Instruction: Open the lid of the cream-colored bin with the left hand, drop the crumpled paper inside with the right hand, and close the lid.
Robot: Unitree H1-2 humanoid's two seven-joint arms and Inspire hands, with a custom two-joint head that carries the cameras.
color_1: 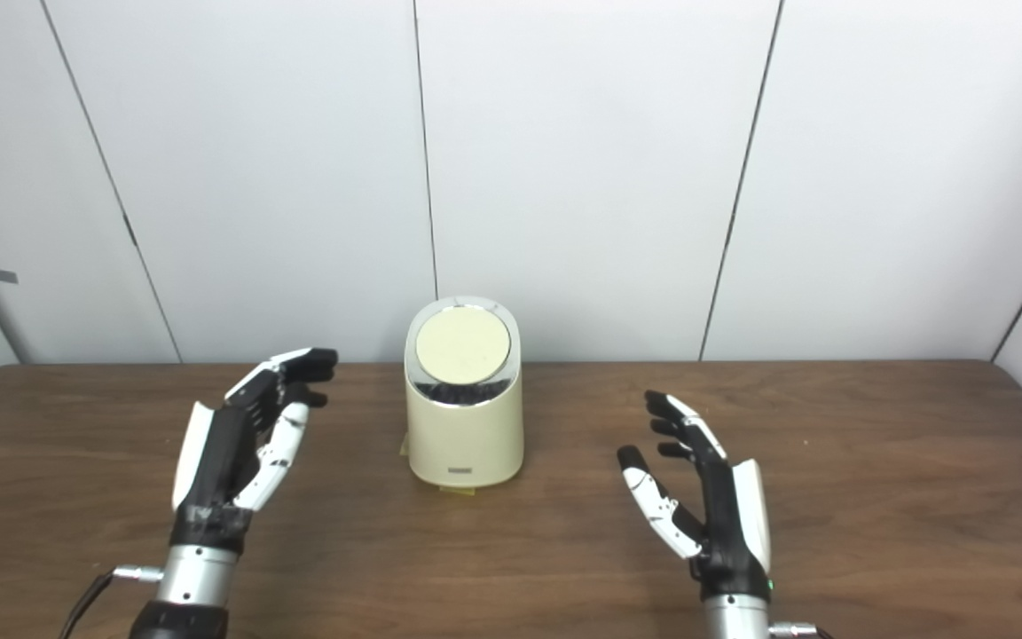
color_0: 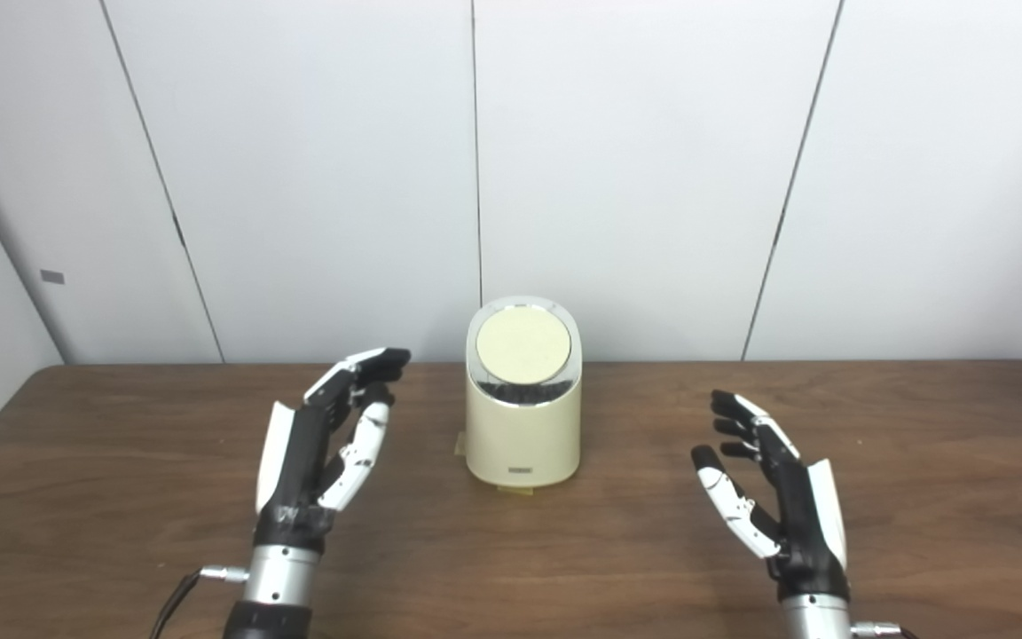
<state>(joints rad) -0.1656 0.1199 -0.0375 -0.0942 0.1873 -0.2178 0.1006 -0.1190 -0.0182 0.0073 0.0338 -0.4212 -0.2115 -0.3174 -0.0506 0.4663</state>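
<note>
wooden table [color_0: 121,497], closed cream bin [color_0: 523,426]

Both forearms run off the bottom edge, so only the left hand [color_0: 320,453] and right hand [color_0: 773,497] with their wrists show. The counter [color_0: 121,497] is cut at both sides and the bottom. The small label [color_0: 522,469] low on the bin [color_0: 523,426] is too small to read, perhaps a logo.

Cream bin [color_0: 523,417] upright, lid [color_0: 523,344] shut.
</note>
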